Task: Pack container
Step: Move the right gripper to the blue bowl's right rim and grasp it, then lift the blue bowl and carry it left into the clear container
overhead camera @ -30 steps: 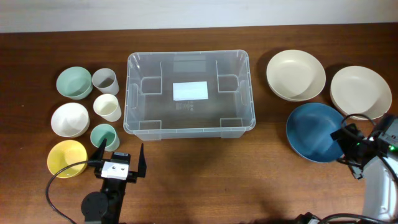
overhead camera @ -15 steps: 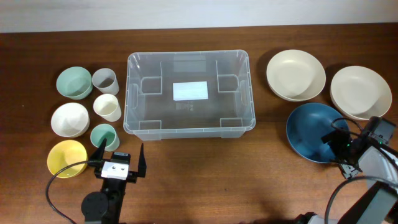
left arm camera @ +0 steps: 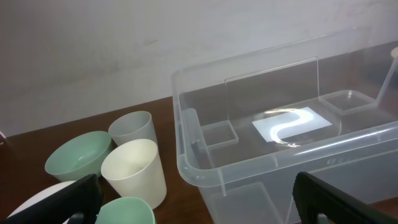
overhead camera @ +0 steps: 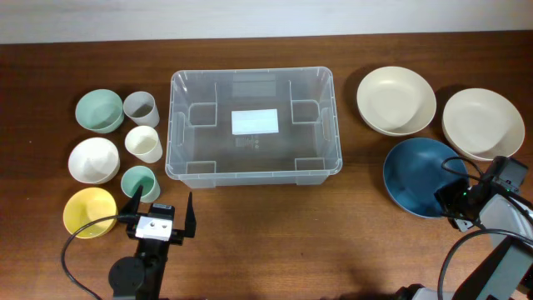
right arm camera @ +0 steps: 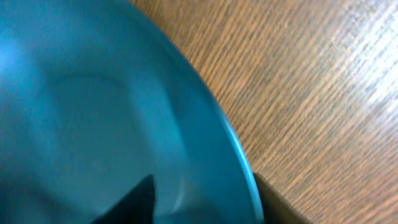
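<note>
Right gripper (overhead camera: 456, 200), lower right of the overhead view, has slid in onto the lower-right rim of the wide dark-blue bowl (overhead camera: 420, 175). Wrist view: fingers apart, one inside the rim, one outside, not clamped. Left gripper (overhead camera: 161, 215) unmoved, lower left, fingers apart. Large clear plastic container (overhead camera: 200, 146) upper centre, empty. Judgement: first pick imminent, packing not begun

I see the large clear plastic rectangular container (overhead camera: 254, 125) upright, lidless, empty, white label on its base, toward twelve o'clock.
</note>
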### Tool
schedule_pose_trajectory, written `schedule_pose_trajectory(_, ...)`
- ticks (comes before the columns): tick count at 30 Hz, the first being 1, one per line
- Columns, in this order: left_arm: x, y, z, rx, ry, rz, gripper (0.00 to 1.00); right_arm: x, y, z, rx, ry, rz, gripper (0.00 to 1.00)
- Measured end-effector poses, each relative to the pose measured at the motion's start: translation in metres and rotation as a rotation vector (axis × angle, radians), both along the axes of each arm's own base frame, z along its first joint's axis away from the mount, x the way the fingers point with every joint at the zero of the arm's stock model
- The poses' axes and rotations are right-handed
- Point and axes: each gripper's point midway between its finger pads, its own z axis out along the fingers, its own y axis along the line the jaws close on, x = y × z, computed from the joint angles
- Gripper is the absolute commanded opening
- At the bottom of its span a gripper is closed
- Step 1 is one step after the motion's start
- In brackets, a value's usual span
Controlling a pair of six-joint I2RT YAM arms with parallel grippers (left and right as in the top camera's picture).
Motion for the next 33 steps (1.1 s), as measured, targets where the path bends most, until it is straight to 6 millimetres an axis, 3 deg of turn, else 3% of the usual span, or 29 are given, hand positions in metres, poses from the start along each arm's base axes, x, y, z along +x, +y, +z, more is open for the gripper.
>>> schedule_pose_trajectory(9, 0.0, 0.0, 0.0, 0.0, 0.0, 0.0, 1.0, -0.005, 0.003, -0.002, 0.015, 0.02, -0.001, 0.15)
schedule_pose_trajectory(11, 0.0, 0.0, 0.0, 0.0, 0.0, 0.0, 1.0, -0.006, 0.005, -0.002, 0.022, 0.026, -0.002, 0.04)
schedule_pose_trajectory(25, 0.0, 0.0, 0.0, 0.0, 0.0, 0.0, 1.0, -0.016, 0.026, 0.0, 0.118, 0.047, 0.004, 0.04)
schedule_pose_trajectory(29, 0.0, 0.0, 0.0, 0.0, 0.0, 0.0, 1.0, -0.02, 0.033, 0.015, 0.132, 0.027, 0.01, 0.04)
schedule_pose_trajectory(33, 0.0, 0.0, 0.0, 0.0, 0.0, 0.0, 1.0, -0.02, 0.035, 0.042, 0.102, -0.021, 0.015, 0.04)
